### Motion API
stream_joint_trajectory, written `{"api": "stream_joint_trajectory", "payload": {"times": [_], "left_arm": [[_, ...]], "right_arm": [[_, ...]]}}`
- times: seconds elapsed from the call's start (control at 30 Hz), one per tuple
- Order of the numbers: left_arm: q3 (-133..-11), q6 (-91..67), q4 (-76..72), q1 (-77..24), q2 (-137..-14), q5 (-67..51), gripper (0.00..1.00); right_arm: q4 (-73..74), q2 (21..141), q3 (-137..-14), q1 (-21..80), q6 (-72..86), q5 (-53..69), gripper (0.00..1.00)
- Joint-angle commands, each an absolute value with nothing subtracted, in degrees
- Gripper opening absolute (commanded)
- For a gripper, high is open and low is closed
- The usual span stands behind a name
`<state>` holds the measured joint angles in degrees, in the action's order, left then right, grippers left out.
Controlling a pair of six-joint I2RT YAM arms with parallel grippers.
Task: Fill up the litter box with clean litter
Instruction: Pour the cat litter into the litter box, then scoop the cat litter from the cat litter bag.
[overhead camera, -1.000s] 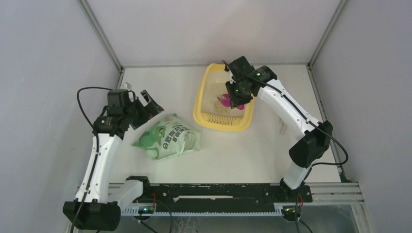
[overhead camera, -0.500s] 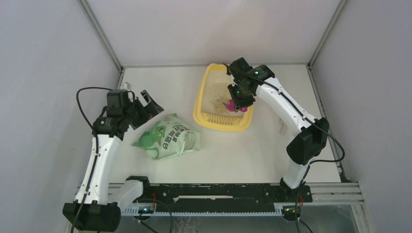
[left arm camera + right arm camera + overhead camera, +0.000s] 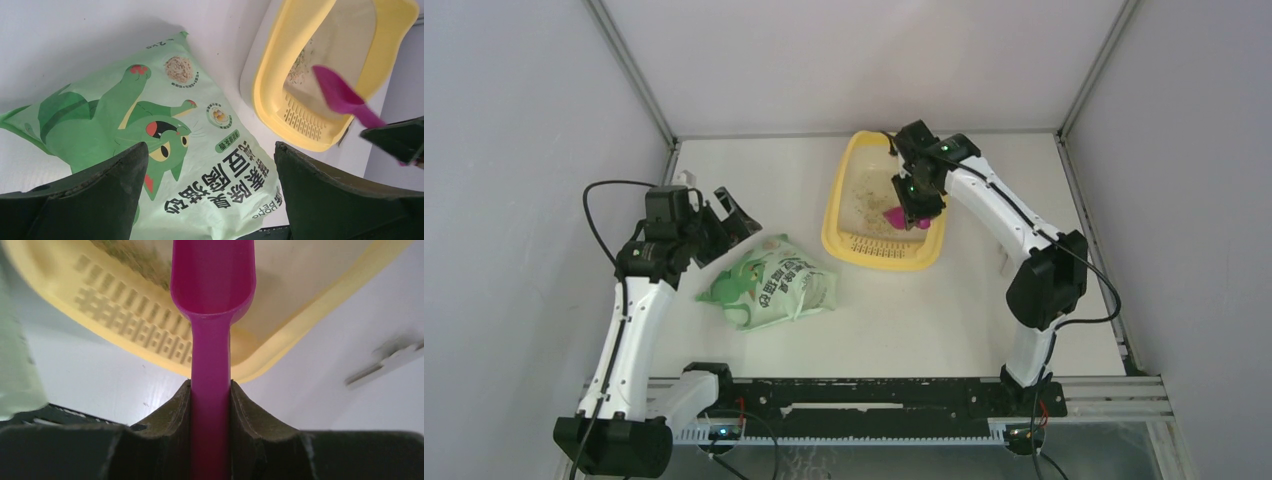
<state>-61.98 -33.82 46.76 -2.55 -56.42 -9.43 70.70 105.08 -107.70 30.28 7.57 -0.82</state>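
Note:
The yellow litter box (image 3: 882, 255) stands at the back centre of the table, its slotted grille ledge (image 3: 125, 302) at the near end. A thin speckled layer of beige litter (image 3: 861, 195) lies on its pale floor (image 3: 298, 70). My right gripper (image 3: 210, 385) is shut on the handle of a magenta scoop (image 3: 212, 285), whose bowl hangs over the box's near right part (image 3: 892, 214). No granules show on the scoop. My left gripper (image 3: 210, 150) stands wide open above the light green printed bag (image 3: 774, 285), holding nothing.
The green bag (image 3: 150, 125) lies flat left of the box, close to its rim (image 3: 265, 85). A small white piece (image 3: 1004, 262) lies on the table right of the box. Side walls and metal posts close in the table; a black rail (image 3: 874, 395) runs along the near edge.
The right arm's elbow has swung left and the scoop has turned slightly over the box's near right part. The left arm has not moved.

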Motion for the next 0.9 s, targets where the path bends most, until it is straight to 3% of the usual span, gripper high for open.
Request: {"api": "stream_joint_trajectory", "payload": {"times": [0.0, 0.43, 0.53, 0.7, 0.87], "left_arm": [[-60.11, -32.30, 45.03, -2.33, -55.37, -10.07, 1.00], [-60.99, -32.66, 45.21, -2.29, -55.35, -8.83, 1.00], [-61.46, -32.16, 45.82, -2.34, -55.93, -7.97, 1.00], [-61.79, -31.66, 46.31, -2.28, -56.66, -6.15, 1.00], [-61.63, -31.94, 44.93, -2.17, -56.61, -2.55, 1.00]], "right_arm": [[65.98, 102.18, -100.10, 29.60, 7.12, 2.42, 0.00], [65.96, 97.39, -107.29, 31.90, 5.54, -1.23, 0.00], [62.62, 92.18, -99.73, 34.80, 4.66, -1.73, 0.00], [44.62, 71.60, -76.31, 44.85, 2.10, -4.08, 0.00], [42.59, 58.36, -68.05, 50.81, 3.80, 1.04, 0.00]]}}
